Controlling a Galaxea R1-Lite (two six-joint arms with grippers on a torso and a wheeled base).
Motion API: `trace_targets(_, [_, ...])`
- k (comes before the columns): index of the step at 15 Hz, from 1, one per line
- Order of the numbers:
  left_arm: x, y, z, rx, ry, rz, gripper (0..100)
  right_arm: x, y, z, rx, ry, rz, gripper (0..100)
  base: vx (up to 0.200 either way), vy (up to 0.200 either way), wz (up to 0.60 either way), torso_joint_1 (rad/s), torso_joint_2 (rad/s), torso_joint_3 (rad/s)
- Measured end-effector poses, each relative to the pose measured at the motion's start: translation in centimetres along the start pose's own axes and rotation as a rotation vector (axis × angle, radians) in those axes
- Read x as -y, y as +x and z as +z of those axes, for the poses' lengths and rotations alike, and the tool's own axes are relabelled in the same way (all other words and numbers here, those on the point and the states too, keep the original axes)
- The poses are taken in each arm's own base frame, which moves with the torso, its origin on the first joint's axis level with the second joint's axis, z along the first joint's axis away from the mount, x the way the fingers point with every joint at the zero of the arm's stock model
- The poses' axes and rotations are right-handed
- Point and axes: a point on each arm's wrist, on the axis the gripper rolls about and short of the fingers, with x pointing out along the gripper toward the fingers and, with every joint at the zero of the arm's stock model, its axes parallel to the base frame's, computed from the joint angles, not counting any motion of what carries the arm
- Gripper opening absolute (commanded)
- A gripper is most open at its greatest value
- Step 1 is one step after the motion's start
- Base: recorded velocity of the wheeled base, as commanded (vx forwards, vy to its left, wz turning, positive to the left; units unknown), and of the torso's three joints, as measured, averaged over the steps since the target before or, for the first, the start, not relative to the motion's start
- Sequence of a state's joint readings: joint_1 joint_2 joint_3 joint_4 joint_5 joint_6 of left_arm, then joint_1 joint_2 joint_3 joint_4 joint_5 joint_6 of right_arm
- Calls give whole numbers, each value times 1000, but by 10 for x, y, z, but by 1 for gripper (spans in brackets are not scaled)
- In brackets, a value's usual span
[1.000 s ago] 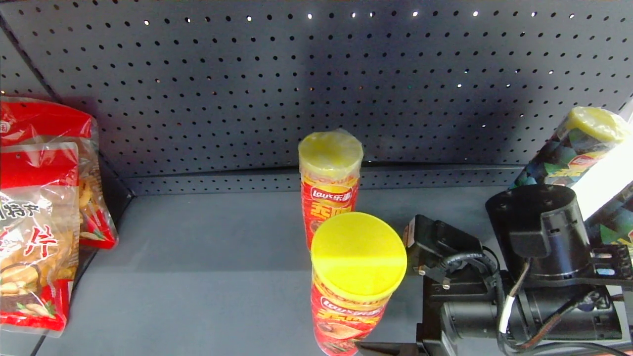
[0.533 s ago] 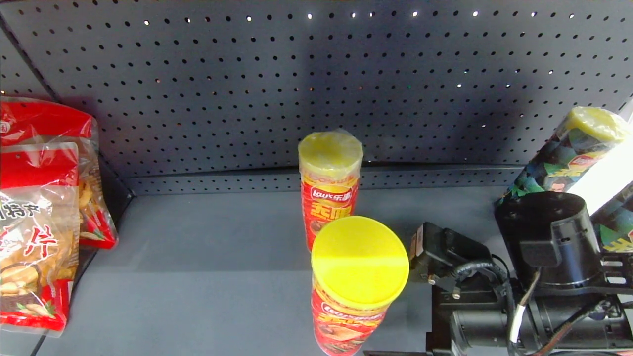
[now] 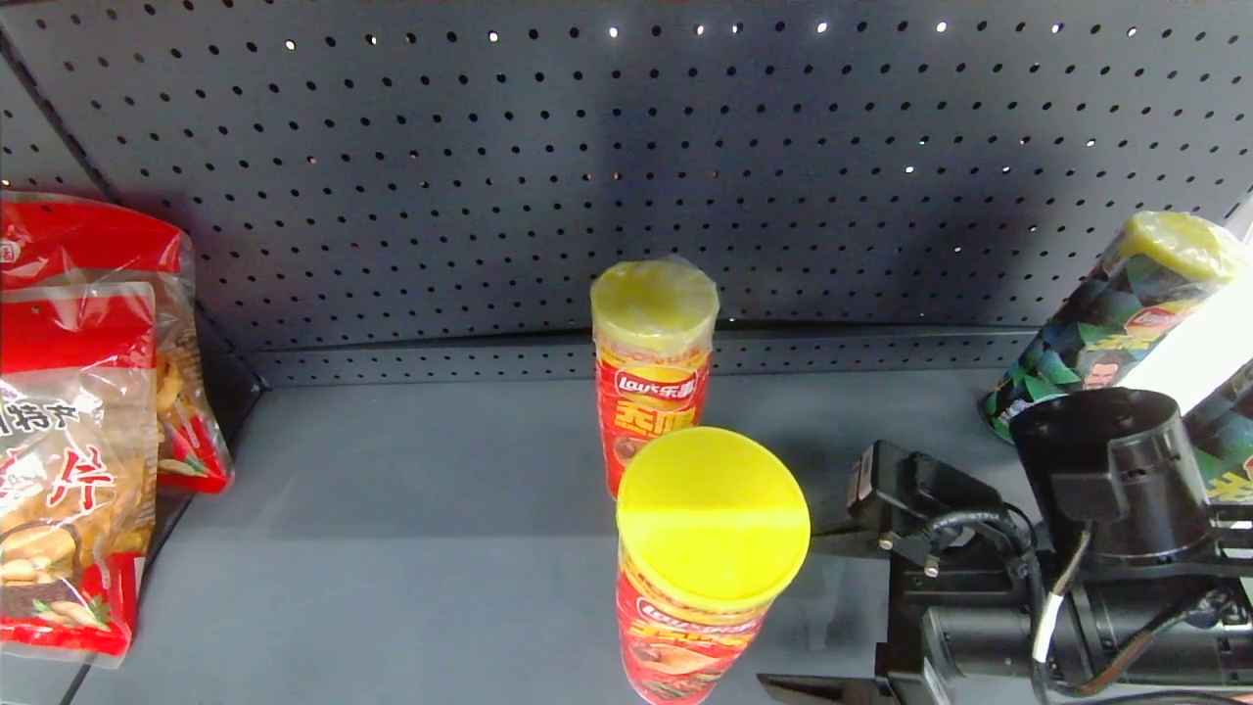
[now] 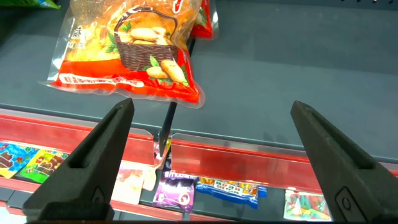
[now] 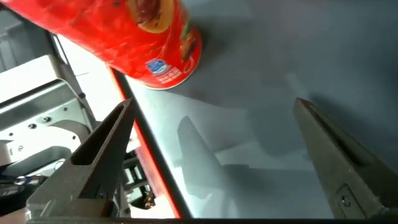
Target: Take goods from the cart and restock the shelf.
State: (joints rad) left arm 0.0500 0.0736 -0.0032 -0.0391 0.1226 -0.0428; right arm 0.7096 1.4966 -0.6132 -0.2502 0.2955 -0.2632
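Front can (image 3: 707,563) upright — right jaws (spread) beside.

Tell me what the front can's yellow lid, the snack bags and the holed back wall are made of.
Yellow lid: likely smooth plastic, evenly coloured with a moulded rim. Snack bags: glossy plastic film, wrinkled, with glare and clear windows. Back wall: probably painted sheet metal, matte grey with regular punched holes.

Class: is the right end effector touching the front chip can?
Apart. Right wrist view: the front chip can stands clear beyond the open right end effector.
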Motion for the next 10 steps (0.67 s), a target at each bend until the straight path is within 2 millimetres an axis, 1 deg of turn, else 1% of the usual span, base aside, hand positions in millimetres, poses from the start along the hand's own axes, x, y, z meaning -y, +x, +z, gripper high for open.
trace_targets(5, [0,0,0,0,0,0,100,5,9,6,-2,-8,-1,100,0,0,0,0,0,0])
trace_targets(10, [0,0,0,0,0,0,100,3,17,10,-7,-13,15,100,0,0,0,0,0,0])
